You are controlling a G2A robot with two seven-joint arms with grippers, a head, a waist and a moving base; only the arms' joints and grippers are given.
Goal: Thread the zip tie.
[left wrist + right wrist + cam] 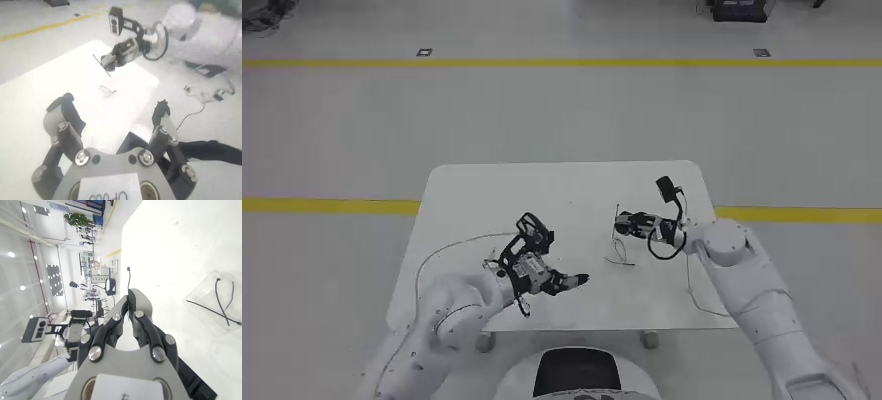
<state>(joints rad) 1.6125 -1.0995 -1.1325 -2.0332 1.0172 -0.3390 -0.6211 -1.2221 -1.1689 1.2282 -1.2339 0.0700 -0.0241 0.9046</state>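
My right gripper (128, 298) is shut on a black zip tie (129, 279), whose head end sticks out past the fingertips while the tail runs back between the fingers. In the top view this gripper (625, 224) hangs over the right half of the white table (542, 190). The left wrist view shows it (107, 63) holding the tie (103, 66) slanted above the table. My left gripper (113, 103) is open and holds nothing; it sits near the table's front edge (577, 282), apart from the tie.
A clear plastic tray (200, 291) lies on the table below the right gripper, with loose black zip ties (223, 302) crossed in it; it is also in the top view (620, 256). Cables lie on the floor right of the table (200, 98).
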